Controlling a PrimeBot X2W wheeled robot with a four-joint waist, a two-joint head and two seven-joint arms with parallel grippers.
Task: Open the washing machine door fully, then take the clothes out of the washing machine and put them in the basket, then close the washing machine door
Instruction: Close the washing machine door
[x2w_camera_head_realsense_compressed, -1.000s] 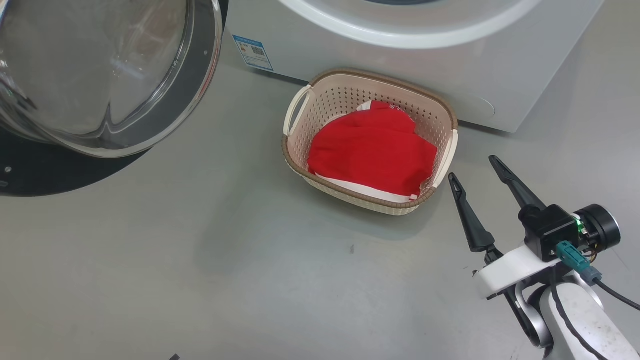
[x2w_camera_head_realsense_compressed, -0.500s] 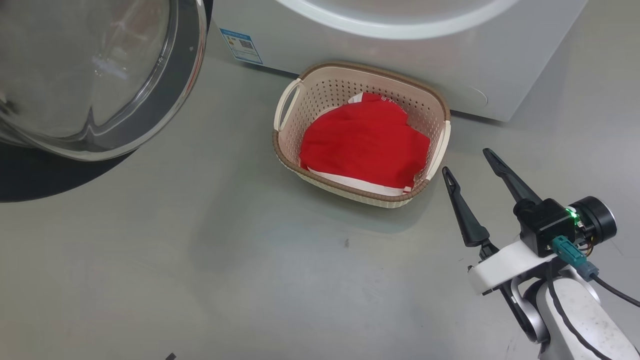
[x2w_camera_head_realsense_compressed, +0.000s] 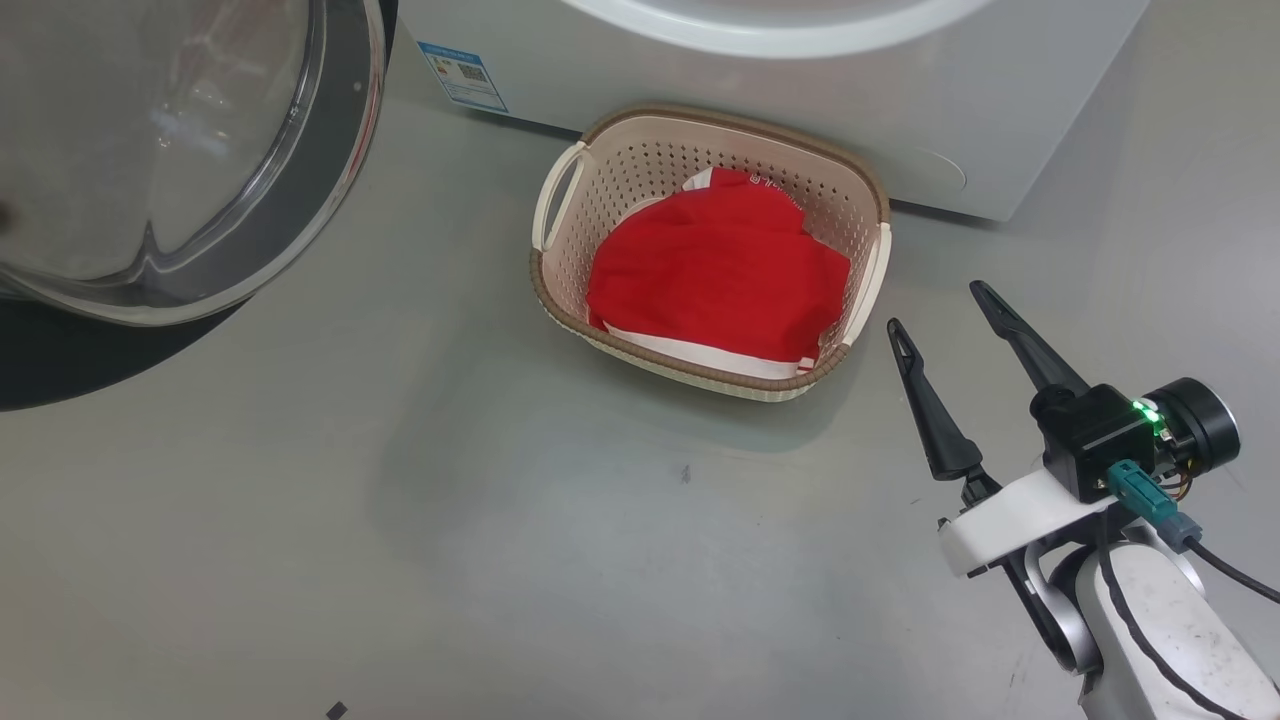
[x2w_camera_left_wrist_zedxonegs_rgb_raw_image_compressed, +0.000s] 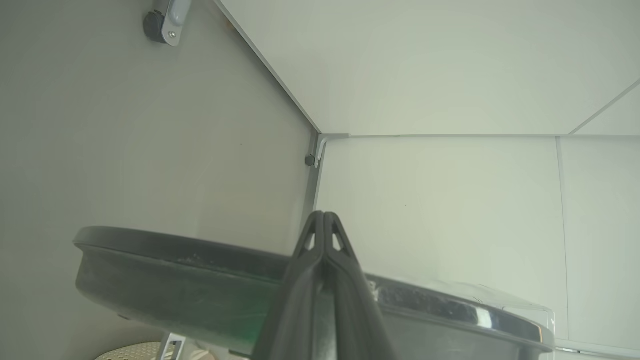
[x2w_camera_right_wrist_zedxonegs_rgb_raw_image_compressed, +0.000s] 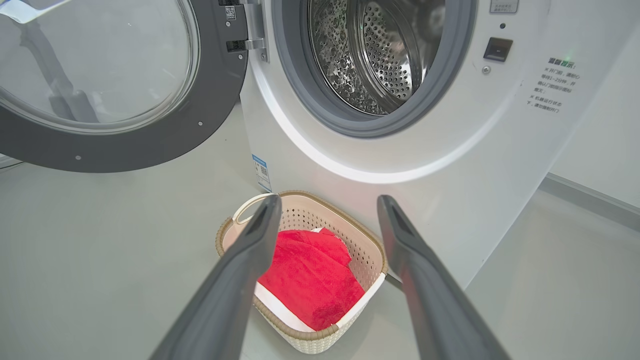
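Two long dark fingers of the right gripper (x2w_camera_head_realsense_compressed: 935, 306) stand spread wide with nothing between them, hovering over the grey floor (x2w_camera_head_realsense_compressed: 400, 520) just to the right of the small cream plastic basket with perforated sides and a brown woven-look rim (x2w_camera_head_realsense_compressed: 640, 170); in the right wrist view the same gripper (x2w_camera_right_wrist_zedxonegs_rgb_raw_image_compressed: 328, 200) points nearly level toward the machine's front above that basket (x2w_camera_right_wrist_zedxonegs_rgb_raw_image_compressed: 360, 255) and is clear of it; the bright red clothes with white trim (x2w_camera_head_realsense_compressed: 720, 270) lie bunched inside the basket, covering most of its bottom, with a white band along the near edge; the basket sits on the floor close to the front of the big white front-loading washing machine (x2w_camera_head_realsense_compressed: 800, 120), below its round opening; the right wrist view shows the machine's grey rubber ring (x2w_camera_right_wrist_zedxonegs_rgb_raw_image_compressed: 452, 85) and bare perforated steel drum (x2w_camera_right_wrist_zedxonegs_rgb_raw_image_compressed: 380, 60), with the red clothes (x2w_camera_right_wrist_zedxonegs_rgb_raw_image_compressed: 310, 275) in the basket beneath; a small blue label (x2w_camera_head_realsense_compressed: 463, 75) marks the machine's lower left corner; the large round washing machine door with a wide black rim and bulging clear glass window (x2w_camera_head_realsense_compressed: 345, 200) stands swung open to the left of the machine, hinged at the opening's left side (x2w_camera_right_wrist_zedxonegs_rgb_raw_image_compressed: 215, 100); the left gripper (x2w_camera_left_wrist_zedxonegs_rgb_raw_image_compressed: 324, 215) is closed, finger pressed to finger, holding nothing; its fingers cross in front of the door's black rim (x2w_camera_left_wrist_zedxonegs_rgb_raw_image_compressed: 175, 280), and whether they touch it cannot be told.
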